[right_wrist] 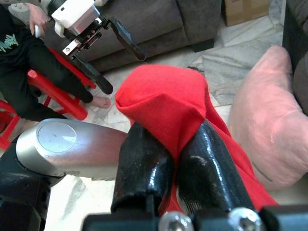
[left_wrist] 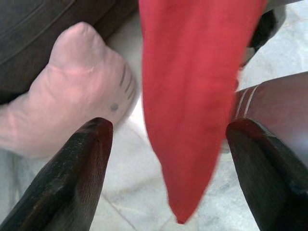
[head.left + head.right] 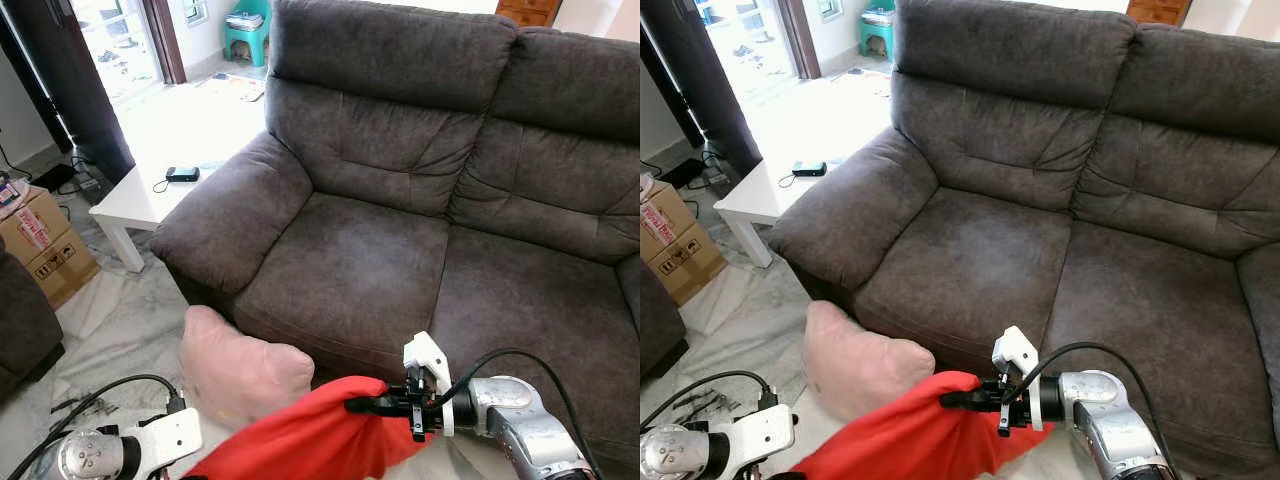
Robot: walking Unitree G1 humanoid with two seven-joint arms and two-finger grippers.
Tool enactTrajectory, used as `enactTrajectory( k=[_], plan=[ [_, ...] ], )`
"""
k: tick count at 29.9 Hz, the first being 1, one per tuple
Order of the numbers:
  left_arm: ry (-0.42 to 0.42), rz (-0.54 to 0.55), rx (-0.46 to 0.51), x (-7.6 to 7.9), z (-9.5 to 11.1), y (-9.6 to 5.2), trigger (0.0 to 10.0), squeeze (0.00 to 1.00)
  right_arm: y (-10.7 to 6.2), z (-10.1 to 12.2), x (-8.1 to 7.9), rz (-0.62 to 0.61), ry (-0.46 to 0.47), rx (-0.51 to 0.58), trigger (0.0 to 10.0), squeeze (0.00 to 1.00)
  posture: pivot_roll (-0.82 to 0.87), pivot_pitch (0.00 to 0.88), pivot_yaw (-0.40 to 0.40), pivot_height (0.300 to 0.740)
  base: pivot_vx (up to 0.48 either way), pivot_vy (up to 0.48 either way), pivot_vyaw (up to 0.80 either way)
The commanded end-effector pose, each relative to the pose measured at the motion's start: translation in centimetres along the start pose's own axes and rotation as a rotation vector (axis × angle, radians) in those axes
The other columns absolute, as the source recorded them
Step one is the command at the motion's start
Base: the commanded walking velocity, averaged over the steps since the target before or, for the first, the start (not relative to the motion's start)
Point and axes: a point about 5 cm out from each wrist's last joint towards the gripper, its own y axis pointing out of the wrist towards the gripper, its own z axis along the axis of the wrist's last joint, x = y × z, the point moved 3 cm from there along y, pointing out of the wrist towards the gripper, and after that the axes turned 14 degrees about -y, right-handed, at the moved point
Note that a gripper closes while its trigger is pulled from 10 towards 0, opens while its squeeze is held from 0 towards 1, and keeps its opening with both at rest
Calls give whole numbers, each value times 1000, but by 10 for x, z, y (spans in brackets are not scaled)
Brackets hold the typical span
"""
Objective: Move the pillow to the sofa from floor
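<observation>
my right pincer [image 3: 352, 405] pinches the red cloth [image 3: 300, 440] by a corner; left pincer [image 1: 108, 53] is spread. i should lift the pink pillow clear onto the sofa [image 3: 350, 260] seat.

The cloth [image 3: 305, 443] pinched in the right gripper [image 3: 360, 405] is plain bright red, the fingers [image 1: 144, 168] glossy black, the arm behind them silver with a white block on the wrist; just beyond the fingertips, a pillow [image 3: 240, 365] is pale pink, with small grey markings seen from the left gripper [image 2: 168, 159], whose fingers look dark brown-black; the sofa [image 3: 400, 200] above the claw is mottled charcoal grey; the floor [image 3: 120, 320] is white marble veined grey; the table [image 3: 150, 190] is white
</observation>
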Motion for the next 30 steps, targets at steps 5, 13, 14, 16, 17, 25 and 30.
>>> enactTrajectory(
  k=[5, 13, 14, 16, 17, 25, 30],
  plan=[
    [6, -35, -17, 4, -3, -1, 10000, 0, 4, 27, 1, 37, -91, 84, 10000, 0, 108, 0, -35, 740, 0, 0, 0],
    [12, -36, -65, 7, -18, 4, 10000, 0, 5, 29, 1, 44, -96, 85, 10000, 0, 110, 0, -39, 740, 0, 0, 0],
    [27, -31, -83, 6, -22, 6, 10000, 0, 5, 30, 1, 48, -99, 85, 10000, 0, 111, 0, -40, 740, 0, 0, 0],
    [37, -16, -87, 5, -25, 8, 10000, 0, 6, 31, 0, 53, -102, 87, 10000, 0, 110, 0, -40, 740, 0, 0, 0],
    [40, -5, -89, 3, -27, 9, 10000, 0, 6, 32, 0, 55, -104, 88, 10000, 0, 110, 0, -40, 740, 0, 0, 0],
    [34, 20, -90, 3, -36, 19, 10000, 0, 4, 36, -2, 72, -113, 95, 10000, 0, 105, 0, -42, 740, 0, 0, 0],
    [21, 4, -114, 8, -46, 26, 10000, 0, 4, 39, -1, 75, -121, 97, 10000, 0, 104, 0, -43, 740, 0, 0, 0]
  ],
)
